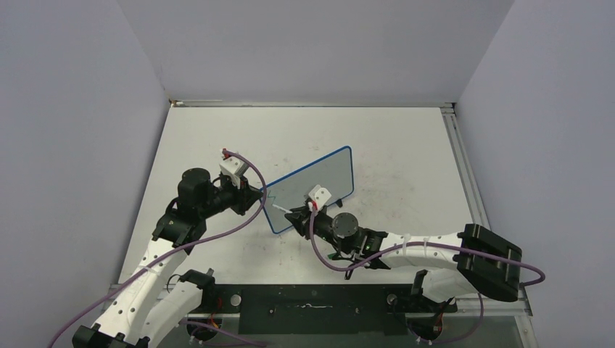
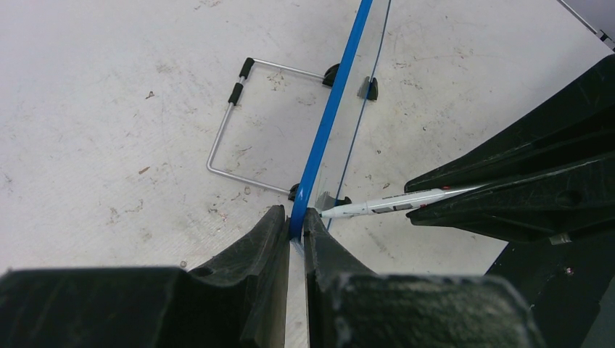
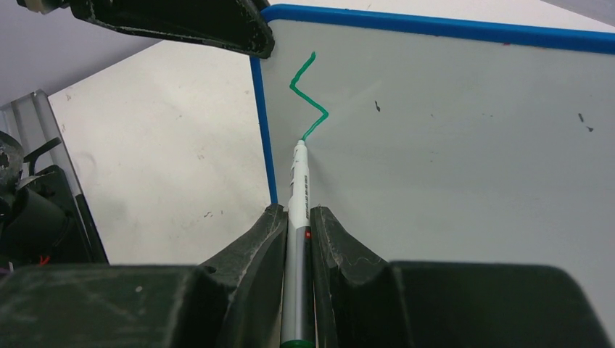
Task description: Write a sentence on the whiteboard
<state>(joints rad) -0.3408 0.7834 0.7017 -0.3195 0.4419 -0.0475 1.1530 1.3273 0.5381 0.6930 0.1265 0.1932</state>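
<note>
On the white counter [image 1: 406, 145] the whiteboard [image 1: 319, 177] stands upright near the middle, between the two arms. The left jaws are clamped tight on its blue side edge. The right jaws grip a marker [image 3: 300, 210], its tip touching the board at the end of a short green zigzag [image 3: 308, 94].

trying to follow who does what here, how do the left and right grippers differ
The left gripper is shut on the blue frame edge of the whiteboard; the right gripper is shut on a marker. The left one pinches the board from its side, while the right one points the marker's tip at the board's face, at the end of a green line. Both are closed, with black fingers.
</note>
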